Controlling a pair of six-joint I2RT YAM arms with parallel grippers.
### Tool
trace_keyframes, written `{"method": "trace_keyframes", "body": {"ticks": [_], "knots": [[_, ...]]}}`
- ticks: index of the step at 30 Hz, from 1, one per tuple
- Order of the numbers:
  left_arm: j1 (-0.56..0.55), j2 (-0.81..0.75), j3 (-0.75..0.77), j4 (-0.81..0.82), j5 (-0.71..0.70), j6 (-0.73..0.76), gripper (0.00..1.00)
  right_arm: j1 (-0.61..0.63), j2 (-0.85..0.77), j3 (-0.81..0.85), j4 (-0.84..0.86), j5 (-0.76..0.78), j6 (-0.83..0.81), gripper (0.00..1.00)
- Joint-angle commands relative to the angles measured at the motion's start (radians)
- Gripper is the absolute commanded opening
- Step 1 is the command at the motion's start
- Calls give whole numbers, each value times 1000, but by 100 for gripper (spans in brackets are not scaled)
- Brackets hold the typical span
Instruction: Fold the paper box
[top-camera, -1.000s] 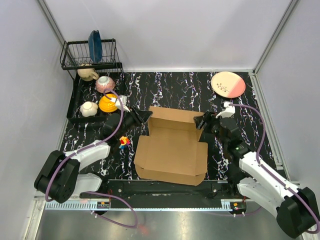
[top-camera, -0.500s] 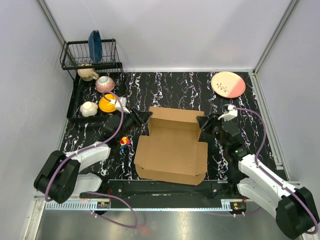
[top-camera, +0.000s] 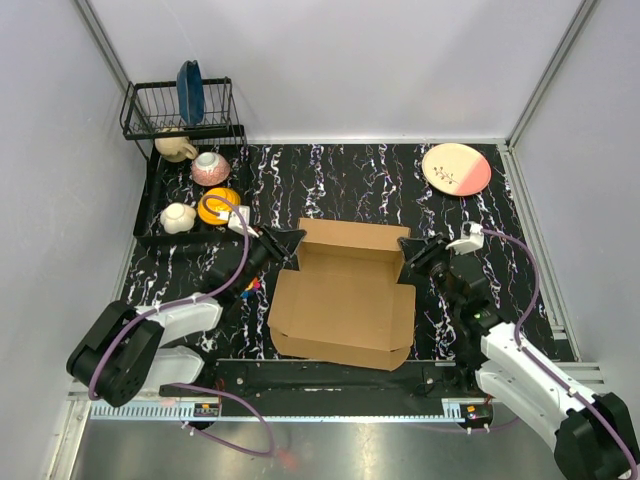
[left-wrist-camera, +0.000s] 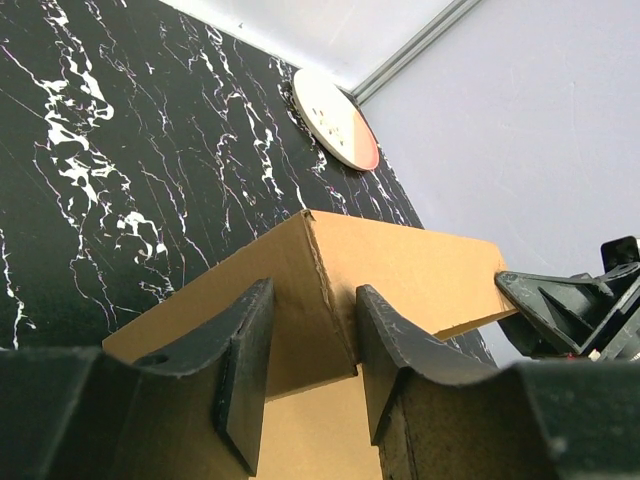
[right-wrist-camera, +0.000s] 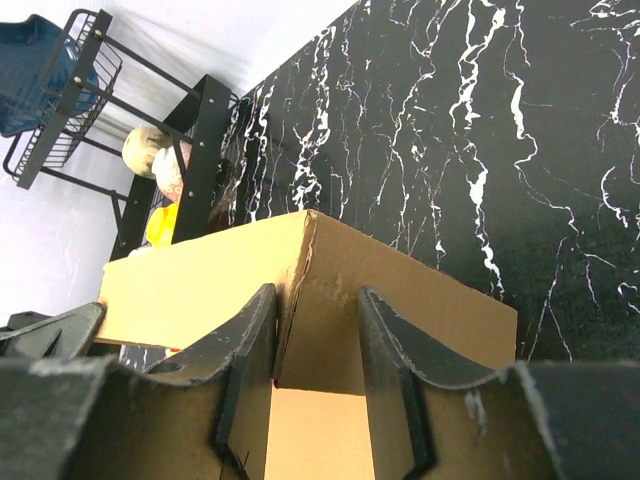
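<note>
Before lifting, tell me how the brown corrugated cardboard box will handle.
Probably light for its size: the brown corrugated cardboard box is thin, empty sheet. Likely bends at its creases: the rear wall stands folded up. May slide on the smooth black marbled tabletop.

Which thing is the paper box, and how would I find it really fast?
Find the black marbled table and look at its middle, toward the near edge. The paper box lies there, opened out with its back wall standing up. It is plain brown cardboard and far bigger than the pink plate or the small bowls.
</note>
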Motion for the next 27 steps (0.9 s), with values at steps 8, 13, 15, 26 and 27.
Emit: {"method": "trace_keyframes", "body": {"ticks": [8,13,15,26,27], "knots": [[-38,114,-70,2,-5,-27,36,-4,115,-5,-339,34,92,38],[-38,161,-90,24,-10,-43,34,-2,163,25,-388,29,97,36],[-38,177,-99,42,-7,-48,34,-2,178,27,-391,28,102,36],[-38,180,-117,64,-8,-62,35,-2,137,35,-428,29,100,39],[-38,166,-107,49,-8,-59,37,-4,126,47,-460,34,88,43]]}}
